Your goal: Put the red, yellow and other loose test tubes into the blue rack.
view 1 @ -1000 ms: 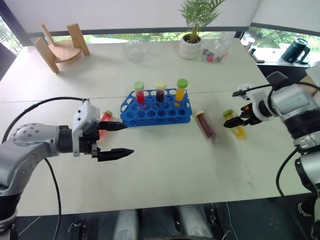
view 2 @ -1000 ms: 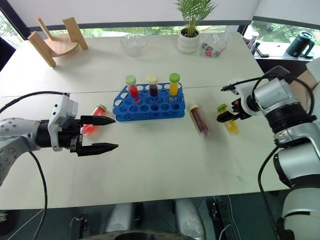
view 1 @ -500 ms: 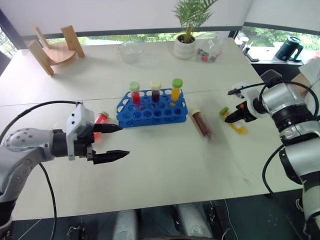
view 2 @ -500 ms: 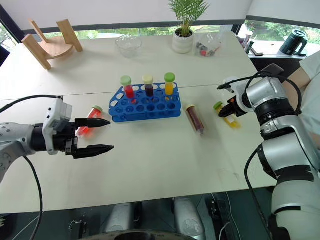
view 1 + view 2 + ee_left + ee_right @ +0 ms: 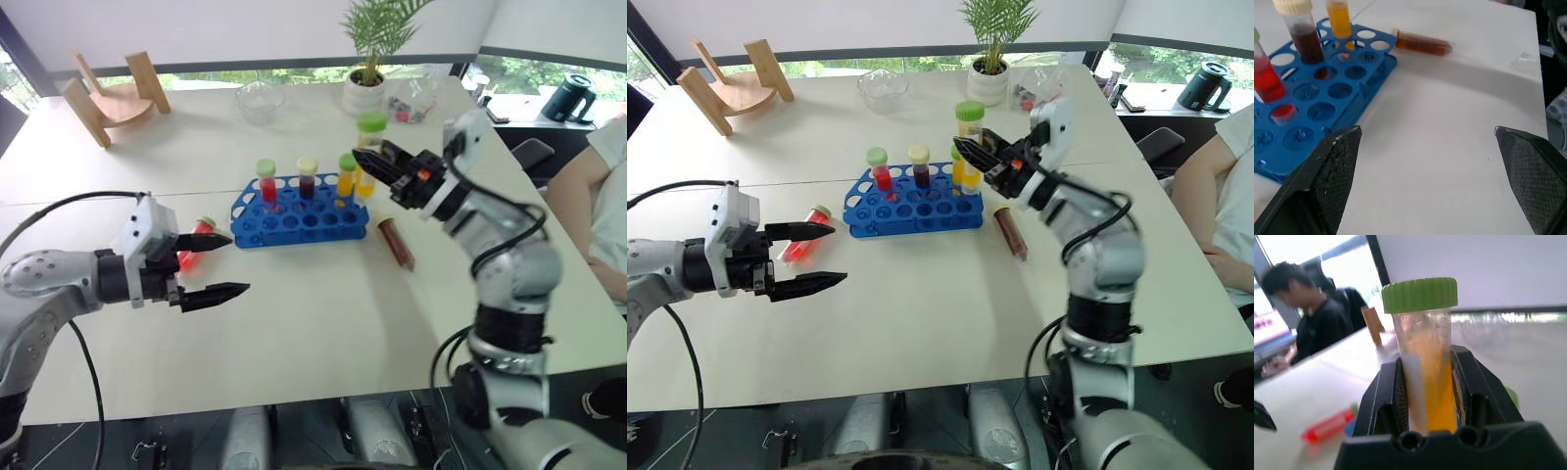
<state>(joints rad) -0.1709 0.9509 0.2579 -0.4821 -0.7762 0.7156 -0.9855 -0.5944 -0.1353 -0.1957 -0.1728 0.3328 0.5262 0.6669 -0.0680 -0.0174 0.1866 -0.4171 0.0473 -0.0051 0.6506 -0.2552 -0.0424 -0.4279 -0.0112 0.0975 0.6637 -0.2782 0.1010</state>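
1. The white table [image 5: 323, 323] is smooth and matte.
2. The blue rack [image 5: 304, 211] is hard plastic with round holes; three tubes already stand in its back row.
3. The right gripper [image 5: 977, 155] is clamped on the yellow tube [image 5: 1429, 382], held above the rack (keep it upright and lower it over a free hole).
4. The left gripper [image 5: 216, 266] is wide apart beside the red tube [image 5: 196, 242], which lies left of the rack.
5. The brown tube [image 5: 396, 243] lies right of the rack.

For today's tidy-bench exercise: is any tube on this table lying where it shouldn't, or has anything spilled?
Two capped tubes lie flat on the white table: the red-liquid tube with the pale green cap, left of the blue plastic rack, and the dark brown-red tube with the cream cap, right of it. No liquid looks spilled.
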